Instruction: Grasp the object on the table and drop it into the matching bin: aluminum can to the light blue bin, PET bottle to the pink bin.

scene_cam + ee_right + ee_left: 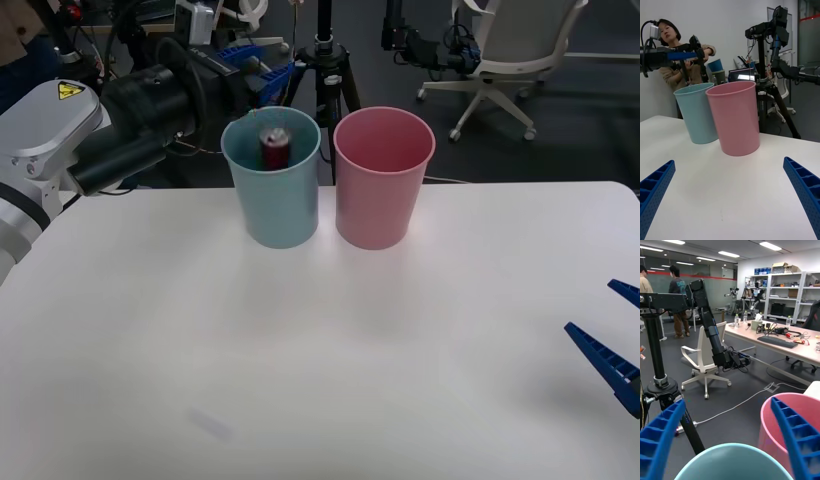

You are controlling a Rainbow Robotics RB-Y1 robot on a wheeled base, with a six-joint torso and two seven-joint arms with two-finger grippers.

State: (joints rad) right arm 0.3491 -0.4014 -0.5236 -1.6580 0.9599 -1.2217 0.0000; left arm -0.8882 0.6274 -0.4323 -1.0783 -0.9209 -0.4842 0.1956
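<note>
The left arm (60, 150) reaches forward from the near left corner of the table to beyond its far edge, forearm level. The left gripper (268, 62) is held high just past the far edge, its blue ribbed fingers (658, 442) spread wide with nothing between them. The right gripper (612, 335) is held well above the table at the right edge of the table, pointing toward the far side; its two blue fingers (805, 191) also stand wide apart, holding nothing.

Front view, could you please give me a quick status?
Left gripper open above light blue bin. Can inside it. Right gripper open, high over table.
</note>
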